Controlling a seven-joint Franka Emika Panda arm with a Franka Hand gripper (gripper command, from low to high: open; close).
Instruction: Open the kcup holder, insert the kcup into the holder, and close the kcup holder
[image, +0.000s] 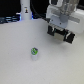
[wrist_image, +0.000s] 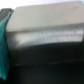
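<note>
A: Exterior view first. Where is the kcup (image: 34, 52)?

B: Upright on the white table (image: 15, 55), green top up, standing alone. Nothing touches it.

A: And the arm?

B: The gripper (image: 60, 35) hangs well apart from the kcup, up and toward the exterior view's right of it. White body, dark fingers (image: 52, 31) pointing down. They sit over the white table.

A: Finger spacing?

B: A gap shows between the two dark fingers, so they look parted. Whether they press on anything I cannot tell; the picture is too soft. The kcup is plainly not in them.

A: Anything else near the kcup?

B: The white base of the arm with a dark mark, far behind the kcup, toward the exterior view's left of the gripper.

A: Wrist view.

B: Filled by a close, blurred surface: a grey band (wrist_image: 47, 25) running across, a black mass (wrist_image: 50, 62) adjoining it. A teal strip (wrist_image: 4, 42) along one edge. No kcup visible. Only one of the fingers, with its teal pad, can be made out here, so this view adds nothing on their opening.
</note>
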